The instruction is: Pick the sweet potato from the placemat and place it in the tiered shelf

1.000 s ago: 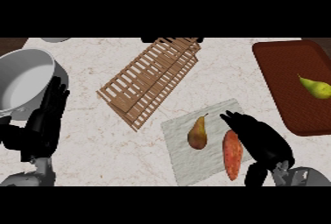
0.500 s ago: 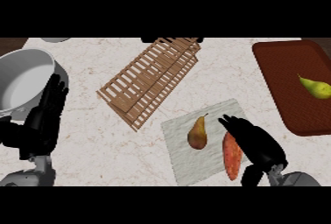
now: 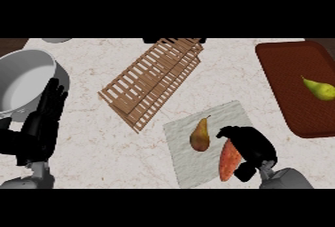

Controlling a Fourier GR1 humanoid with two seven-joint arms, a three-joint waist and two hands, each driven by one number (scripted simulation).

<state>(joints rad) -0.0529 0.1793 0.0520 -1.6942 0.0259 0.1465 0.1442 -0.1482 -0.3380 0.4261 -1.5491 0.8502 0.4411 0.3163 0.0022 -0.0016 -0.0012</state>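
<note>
From the head view I see the sweet potato (image 3: 229, 160) lying on the pale placemat (image 3: 189, 170), just right of a brown pear (image 3: 200, 135). My right hand (image 3: 252, 148) sits over its right side, fingers (image 3: 229, 132) curled down against it. My left hand (image 3: 39, 126) rests open beside the grey pot (image 3: 23, 77). The wooden tiered shelf (image 3: 153, 82) lies on the desk (image 3: 118, 146), well apart from the potato.

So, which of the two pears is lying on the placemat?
The brown pear, lying on the grey placemat beside the sweet potato. The green pear lies on the red tray instead.
</note>
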